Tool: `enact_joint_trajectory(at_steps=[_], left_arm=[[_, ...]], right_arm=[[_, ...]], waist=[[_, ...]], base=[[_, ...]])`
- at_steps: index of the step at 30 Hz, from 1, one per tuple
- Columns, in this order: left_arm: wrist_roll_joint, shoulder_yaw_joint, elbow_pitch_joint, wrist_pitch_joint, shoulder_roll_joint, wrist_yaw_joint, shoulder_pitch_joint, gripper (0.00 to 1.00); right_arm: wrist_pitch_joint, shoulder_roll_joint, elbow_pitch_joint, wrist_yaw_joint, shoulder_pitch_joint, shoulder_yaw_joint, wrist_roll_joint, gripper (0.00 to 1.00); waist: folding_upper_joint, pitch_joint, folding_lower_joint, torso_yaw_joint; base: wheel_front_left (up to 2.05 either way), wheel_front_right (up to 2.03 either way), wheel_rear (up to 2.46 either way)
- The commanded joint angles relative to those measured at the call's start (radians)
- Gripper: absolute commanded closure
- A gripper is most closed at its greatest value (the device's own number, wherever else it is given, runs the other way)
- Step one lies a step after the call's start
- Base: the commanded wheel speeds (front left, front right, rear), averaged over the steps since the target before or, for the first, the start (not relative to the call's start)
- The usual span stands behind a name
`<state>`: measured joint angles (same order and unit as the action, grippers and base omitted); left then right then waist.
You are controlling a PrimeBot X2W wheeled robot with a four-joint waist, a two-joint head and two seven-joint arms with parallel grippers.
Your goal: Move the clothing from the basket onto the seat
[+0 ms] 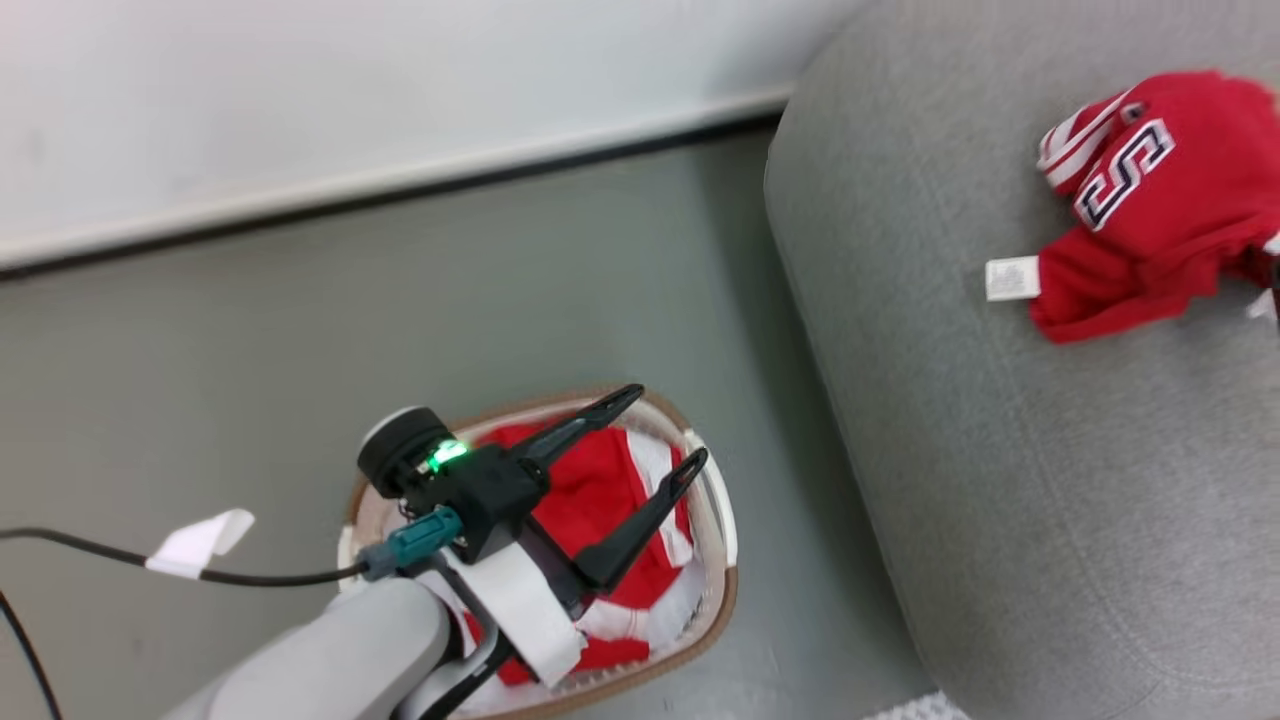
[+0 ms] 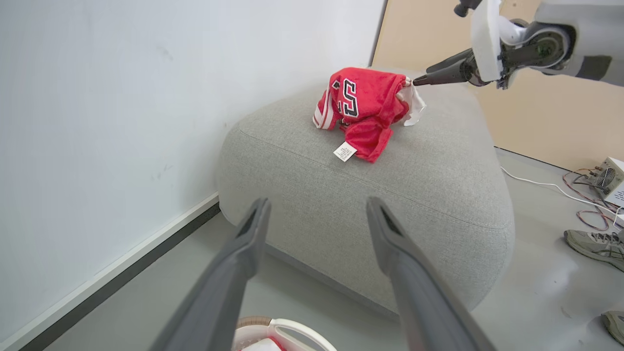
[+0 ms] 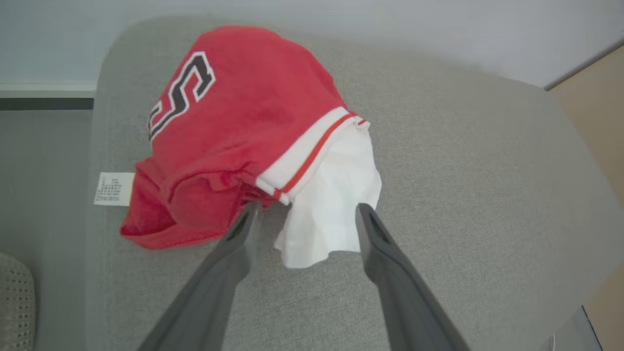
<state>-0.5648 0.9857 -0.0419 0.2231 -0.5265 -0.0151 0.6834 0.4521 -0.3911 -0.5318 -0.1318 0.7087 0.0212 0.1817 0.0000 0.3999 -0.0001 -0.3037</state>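
Red fabric makes up the garment that lies bunched on the grey seat. Its white-edged navy "S" faces up, white stripes run along one edge, and a small white label tag lies flat on the upholstery just beside it. A white piece of cloth spills from under its striped hem. The right claw is at that hem with its two dark fingers spread wide and the white cloth showing between them. It pinches nothing, though whether a fingertip brushes the fabric is hard to say from this angle. In the left wrist view, that claw's tip points at the far side of the garment. The left claw hovers above the basket, its fingers likewise spread and empty. More red and white clothing fills the basket, which stands on the grey floor just beside the seat and near a white wall. A grey shoe rests on the floor beyond the seat.
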Motion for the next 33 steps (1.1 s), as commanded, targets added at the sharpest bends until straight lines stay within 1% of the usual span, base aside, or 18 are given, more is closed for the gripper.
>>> enact_joint_trajectory(at_steps=[1, 5, 9, 12, 15, 18, 20, 22, 25, 27, 30, 31, 33], left_arm=[[-0.006, -0.001, -0.009, 0.011, 0.007, 0.004, -0.016, 0.0], [-0.029, -0.012, -0.045, 0.021, 0.044, 0.015, -0.036, 0.0], [-0.058, -0.044, -0.078, 0.033, 0.07, 0.039, -0.064, 0.0], [-0.077, -0.079, -0.101, 0.037, 0.084, 0.058, -0.088, 0.0], [-0.097, -0.123, -0.117, 0.041, 0.073, 0.079, -0.109, 0.0], [-0.117, -0.17, -0.129, 0.041, 0.058, 0.098, -0.134, 0.0], [-0.121, -0.211, -0.134, 0.041, 0.047, 0.115, -0.156, 0.0], [-0.135, -0.269, -0.129, 0.042, 0.051, 0.133, -0.19, 0.0], [-0.134, -0.35, -0.134, 0.041, 0.044, 0.161, -0.261, 0.0], [-0.128, -0.401, -0.135, 0.041, 0.052, 0.173, -0.302, 0.0], [-0.114, -0.475, -0.138, 0.041, 0.072, 0.183, -0.369, 0.0], [-0.124, -0.499, -0.14, 0.041, 0.083, 0.175, -0.396, 0.0], [-0.111, -0.559, -0.143, 0.041, 0.097, 0.176, -0.434, 0.0]], right_arm=[[0.003, -0.005, 0.025, 0.002, -0.03, -0.015, 0.018, 0.0], [0.01, -0.051, 0.157, 0.002, -0.077, -0.062, 0.067, 0.0], [-0.001, -0.055, 0.279, 0.002, -0.123, -0.087, 0.126, 0.0], [-0.033, -0.05, 0.354, 0.002, -0.151, -0.086, 0.166, 0.0], [-0.098, -0.009, 0.419, 0.002, -0.183, -0.053, 0.194, 0.0], [-0.167, 0.058, 0.472, 0.002, -0.228, -0.013, 0.216, 0.0], [-0.207, 0.095, 0.503, 0.002, -0.268, -0.002, 0.205, 0.0], [-0.24, 0.134, 0.517, 0.002, -0.31, -0.003, 0.206, 0.0], [-0.283, 0.183, 0.526, 0.002, -0.367, -0.029, 0.207, 0.0], [-0.319, 0.215, 0.526, 0.002, -0.409, -0.04, 0.196, 0.0], [-0.382, 0.241, 0.503, 0.002, -0.463, -0.058, 0.199, 0.0], [-0.41, 0.254, 0.498, 0.002, -0.48, -0.068, 0.195, 0.0], [-0.466, 0.265, 0.475, 0.002, -0.519, -0.076, 0.188, 0.0]], waist=[[0.0, -0.071, 0.0001, 0.005], [0.0, -0.153, 0.0001, 0.014], [0.0, -0.233, 0.0001, 0.028], [0.0, -0.285, 0.0001, 0.049], [0.0, -0.319, 0.0001, 0.07], [0.0, -0.345, 0.0001, 0.097], [0.0, -0.361, 0.0001, 0.115], [0.0, -0.381, 0.0001, 0.13], [0.0, -0.401, 0.0001, 0.147], [0.0, -0.411, 0.0001, 0.162], [0.0, -0.421, 0.0001, 0.184], [0.0, -0.424, 0.0001, 0.19], [0.0, -0.43, 0.0001, 0.202]], base=[[0.0, 0.0, 0.0], [0.0, 0.0, 0.0], [0.0, 0.0, 0.0], [0.0, 0.0, 0.0], [0.0, 0.0, 0.0], [0.0, 0.0, 0.0], [0.0, 0.0, 0.0], [0.0, 0.0, 0.0], [0.0, 0.0, 0.0], [0.0, 0.0, 0.0], [0.0, 0.0, 0.0], [0.0, 0.0, 0.0], [0.0, 0.0, 0.0]])
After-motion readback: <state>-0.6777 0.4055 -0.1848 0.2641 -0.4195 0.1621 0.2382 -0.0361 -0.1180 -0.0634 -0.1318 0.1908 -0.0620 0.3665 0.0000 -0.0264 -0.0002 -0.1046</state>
